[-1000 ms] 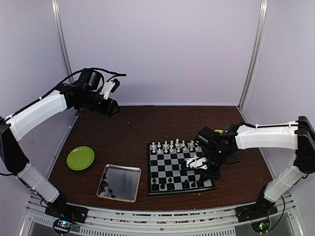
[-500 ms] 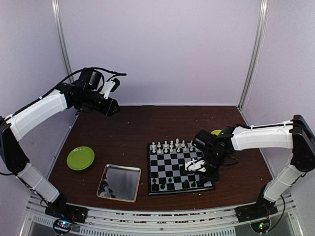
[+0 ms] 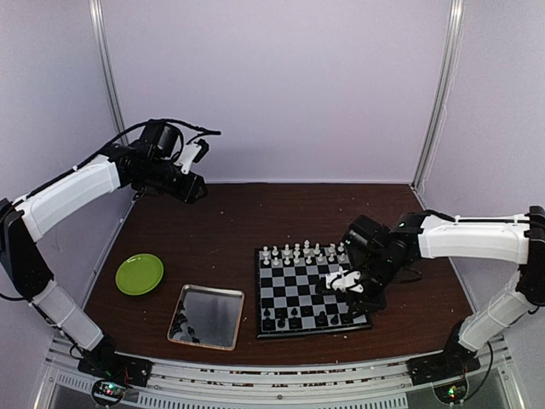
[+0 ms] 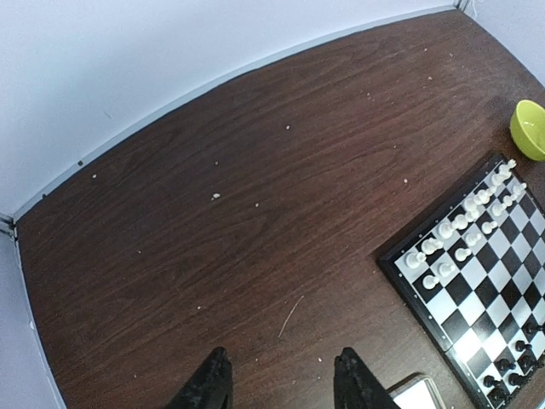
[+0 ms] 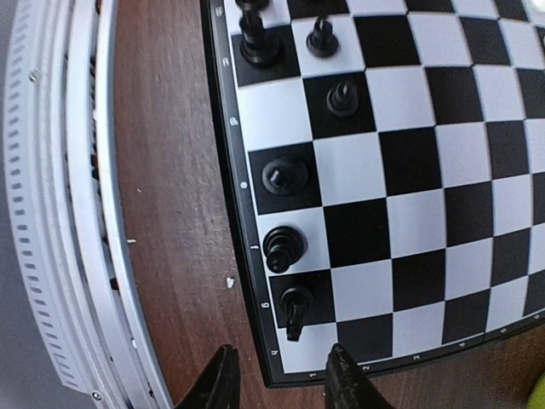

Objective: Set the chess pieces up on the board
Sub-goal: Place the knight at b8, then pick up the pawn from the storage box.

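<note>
1. My right pincer (image 5: 277, 381) hangs low over the near right corner of the board (image 5: 242, 183). Its two fingers are apart and nothing is between them.
2. A black piece (image 5: 295, 308) stands just ahead of those fingertips, on the board's near edge row.
3. My left pincer (image 4: 281, 385) is raised high over the far left part of the worktop (image 4: 255, 187). Its fingers are also apart and it is empty.
4. The board lies flat on the worktop, right of the middle and toward the near edge.
5. The white pieces (image 3: 298, 251) line the board's far edge. The black pieces (image 3: 294, 321) sit along its near edge.
6. Several squares in the black ranks look unfilled, so I judge the setup unfinished.
7. These pieces look tiny, hard and glossy, so I expect them to be very light and slippery. They are tall on narrow bases and will tip at a nudge.
8. I would take one from straight above, closing on the neck just under the head. There the waist gives my fingers something to catch.
9. I would keep my fingers only a little wider than the piece. Its neighbours stand close, and a wide approach could knock them over.
</note>
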Tool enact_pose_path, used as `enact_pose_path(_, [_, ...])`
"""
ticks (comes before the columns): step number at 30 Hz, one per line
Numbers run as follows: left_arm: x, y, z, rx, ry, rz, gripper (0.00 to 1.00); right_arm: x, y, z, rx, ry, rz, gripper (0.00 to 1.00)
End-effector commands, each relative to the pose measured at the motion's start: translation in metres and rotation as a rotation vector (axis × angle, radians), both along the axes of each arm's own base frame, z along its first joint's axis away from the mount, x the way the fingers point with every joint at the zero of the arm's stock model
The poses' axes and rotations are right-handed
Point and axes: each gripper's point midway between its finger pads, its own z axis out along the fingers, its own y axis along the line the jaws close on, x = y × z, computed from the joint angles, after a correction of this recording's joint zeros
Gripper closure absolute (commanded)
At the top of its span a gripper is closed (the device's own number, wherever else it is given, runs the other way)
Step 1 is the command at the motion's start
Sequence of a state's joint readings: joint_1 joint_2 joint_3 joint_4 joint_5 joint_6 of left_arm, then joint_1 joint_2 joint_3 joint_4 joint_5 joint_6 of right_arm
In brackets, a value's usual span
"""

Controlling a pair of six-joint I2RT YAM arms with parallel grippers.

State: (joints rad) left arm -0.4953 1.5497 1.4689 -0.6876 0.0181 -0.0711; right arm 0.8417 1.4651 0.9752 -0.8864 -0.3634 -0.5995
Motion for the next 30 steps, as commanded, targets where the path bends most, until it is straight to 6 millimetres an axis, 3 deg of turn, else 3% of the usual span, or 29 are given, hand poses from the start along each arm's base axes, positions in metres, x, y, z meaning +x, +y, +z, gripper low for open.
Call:
enact_pose_path(1, [-0.003, 0.002, -0.01, 0.107, 0.041, 0.036, 0.6, -0.005, -0.006, 0.03, 0.142, 0.017, -0.029, 0.64])
enact_pose_path(6, [-0.055, -0.001, -0.057, 0.099, 0.251, 0.013, 0.63, 0.023, -0.018, 0.035, 0.234, -0.038, -0.161, 0.64])
enact_pose_path(10, [-0.115, 0.007, -0.106, 0.144, 0.406, 0.036, 0.65, 0.048, -0.029, 0.041, 0.218, -0.148, -0.232, 0.65])
enact_pose_path(16, [-0.184, 0.009, -0.145, 0.202, 0.541, 0.051, 0.69, 0.047, -0.027, 0.048, 0.243, -0.154, -0.221, 0.64])
enact_pose_path(22, [-0.224, 0.011, -0.172, 0.273, 0.634, -0.002, 0.66, 0.043, -0.026, 0.048, 0.248, -0.142, -0.207, 0.64])
enact_pose_path(30, [-0.243, 0.006, -0.197, 0.375, 0.7, -0.072, 0.72, 0.043, -0.028, 0.051, 0.253, -0.163, -0.212, 0.64])
